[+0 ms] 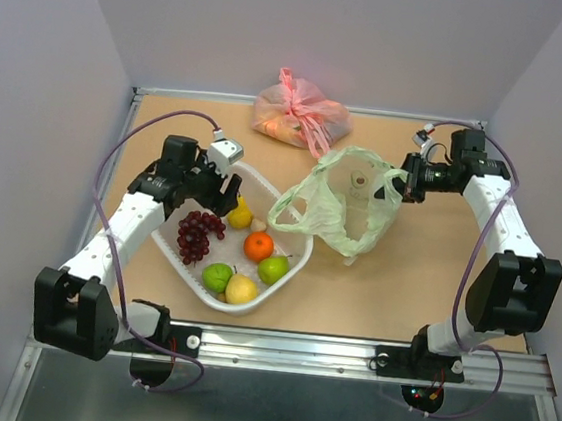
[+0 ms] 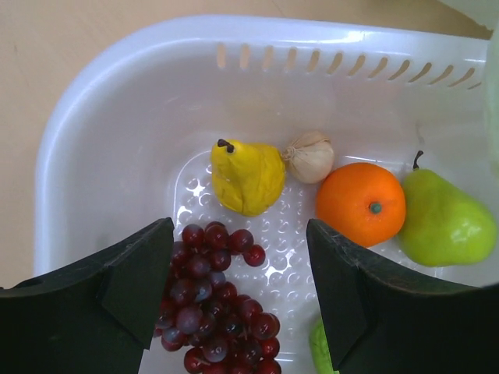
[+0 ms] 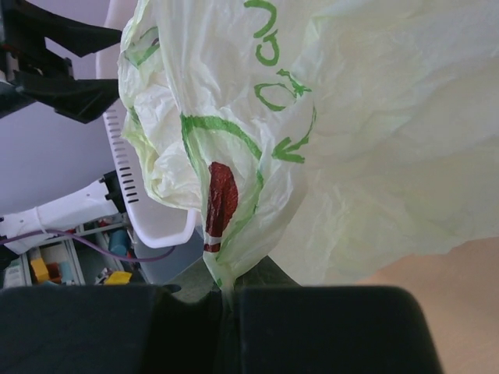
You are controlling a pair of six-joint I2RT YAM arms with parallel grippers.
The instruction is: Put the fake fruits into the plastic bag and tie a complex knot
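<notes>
Pale green plastic bag [image 1: 337,204] hung clamped by its edge in the right tool [image 3: 230,300], beside the white basket [image 2: 117,93] holding the fake fruits [image 1: 258,245]. The left tool [image 2: 238,288] hovered, jaws apart, over the grape bunch [image 2: 218,315]. Such thin film might slip or tear, collapsing the bag's mouth.

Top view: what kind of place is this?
Probably a robot test booth: left arm and right arm bolted to a metal rail, plain walls around the table, plastic fruits in a basket.
</notes>
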